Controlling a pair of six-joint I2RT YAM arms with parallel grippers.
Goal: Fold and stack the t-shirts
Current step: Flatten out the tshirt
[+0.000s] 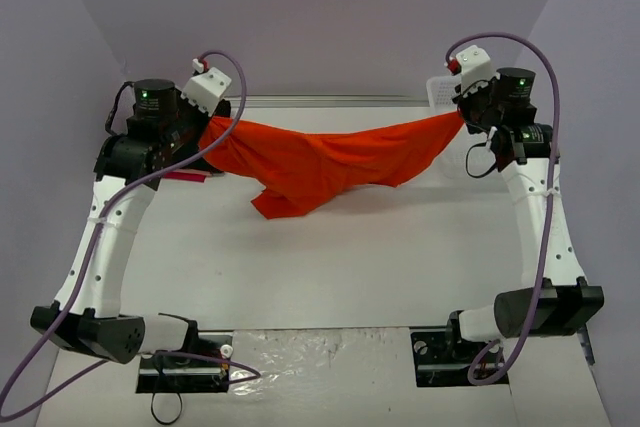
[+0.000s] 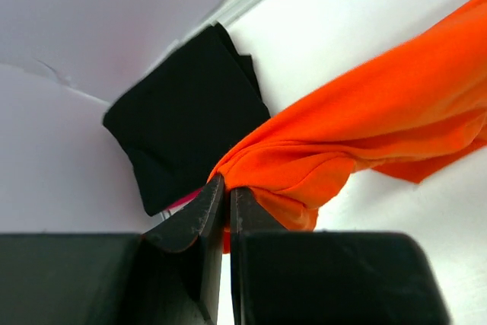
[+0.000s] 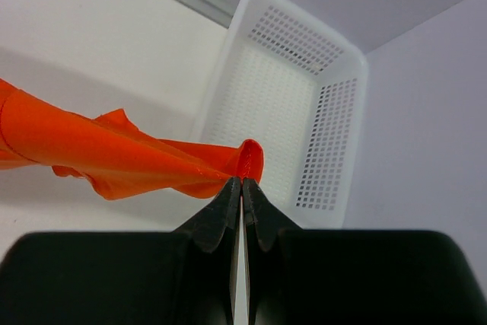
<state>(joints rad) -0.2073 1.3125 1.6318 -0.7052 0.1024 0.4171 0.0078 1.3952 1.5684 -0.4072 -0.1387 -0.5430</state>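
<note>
Orange t-shirt (image 1: 330, 162): stretched above the far part of the table (image 1: 350, 267); middle sagging; not yet folded
Left hand (image 2: 227, 188): clenched on its left end
Right hand (image 3: 242, 182): clenched on its right end
Done: black folded garment (image 2: 190, 119) laid far left; judged the stack's start
Left: folding; stacking

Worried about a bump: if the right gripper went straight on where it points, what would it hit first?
Besides the orange t-shirt in its jaws, the right gripper would likely meet the white basket first; depth is unclear.
</note>
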